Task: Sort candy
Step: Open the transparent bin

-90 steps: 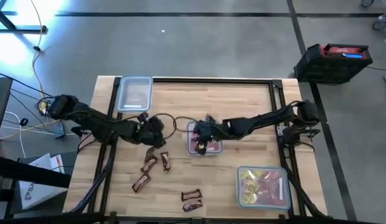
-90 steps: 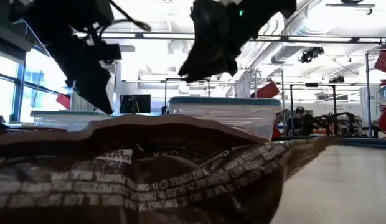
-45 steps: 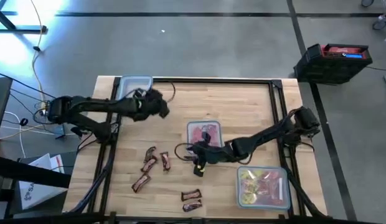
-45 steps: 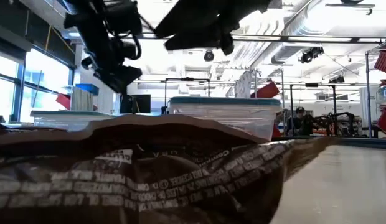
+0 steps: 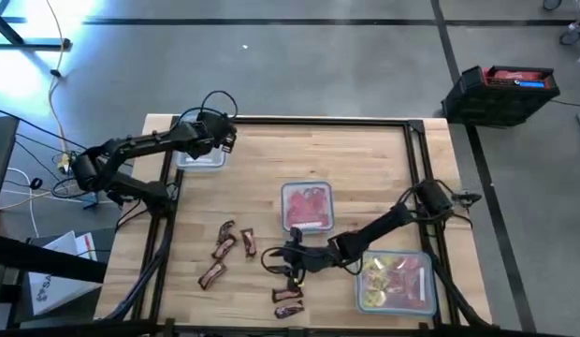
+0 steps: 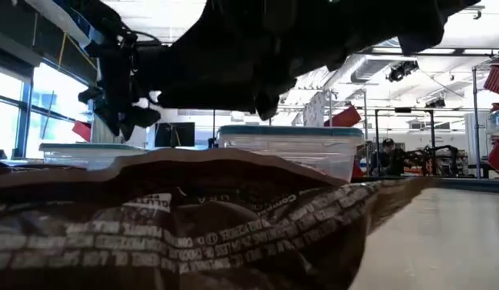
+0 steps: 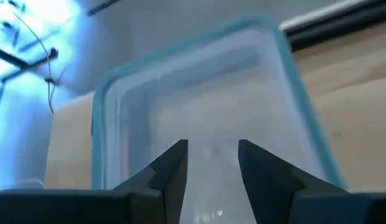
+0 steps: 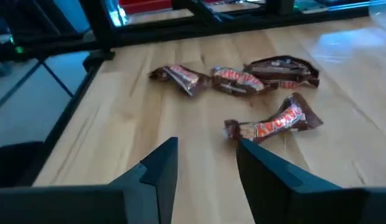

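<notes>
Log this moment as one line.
left gripper open over empty container | right gripper open near brown bars

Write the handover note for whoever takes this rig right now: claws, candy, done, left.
Left claw: open, empty, over the clear container at the far left corner.
Right claw: open, empty, low over the table's near middle, facing the loose brown mini bars.
Done: red candy in the middle container; yellow and red candy in the near right container.
Left: four brown bars at near left, two more at the near edge.
</notes>
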You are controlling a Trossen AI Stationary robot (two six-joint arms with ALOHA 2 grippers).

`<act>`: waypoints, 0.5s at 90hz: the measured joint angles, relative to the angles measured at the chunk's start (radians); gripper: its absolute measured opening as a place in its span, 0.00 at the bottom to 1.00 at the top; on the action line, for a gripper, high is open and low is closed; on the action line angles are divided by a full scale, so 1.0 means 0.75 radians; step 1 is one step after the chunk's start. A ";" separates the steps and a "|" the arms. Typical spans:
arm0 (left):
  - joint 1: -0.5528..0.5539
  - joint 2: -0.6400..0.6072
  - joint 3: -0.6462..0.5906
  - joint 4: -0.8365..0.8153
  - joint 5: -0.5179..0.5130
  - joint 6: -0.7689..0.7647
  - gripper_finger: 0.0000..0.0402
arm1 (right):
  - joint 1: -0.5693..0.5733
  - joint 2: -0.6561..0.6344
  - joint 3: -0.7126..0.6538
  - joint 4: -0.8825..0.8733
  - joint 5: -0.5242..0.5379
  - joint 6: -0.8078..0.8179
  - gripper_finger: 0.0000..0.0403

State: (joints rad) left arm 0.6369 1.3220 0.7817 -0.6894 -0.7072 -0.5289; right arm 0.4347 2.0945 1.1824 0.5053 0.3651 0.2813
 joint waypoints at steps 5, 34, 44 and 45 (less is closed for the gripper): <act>0.001 0.000 -0.036 -0.003 0.028 -0.013 0.31 | -0.001 0.000 0.000 0.013 0.002 -0.002 0.33; -0.131 -0.007 -0.101 -0.052 0.221 -0.062 0.31 | -0.001 -0.004 0.000 -0.144 0.038 -0.063 0.33; -0.248 -0.010 -0.098 -0.131 0.260 -0.120 0.31 | -0.005 -0.023 0.000 -0.317 0.064 0.015 0.33; -0.260 -0.011 -0.098 -0.138 0.262 -0.129 0.31 | -0.005 -0.026 0.000 -0.337 0.064 0.020 0.33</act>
State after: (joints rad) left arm 0.4416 1.3140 0.7078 -0.7928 -0.5104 -0.6253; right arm 0.4306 2.0751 1.1824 0.2525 0.4128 0.2960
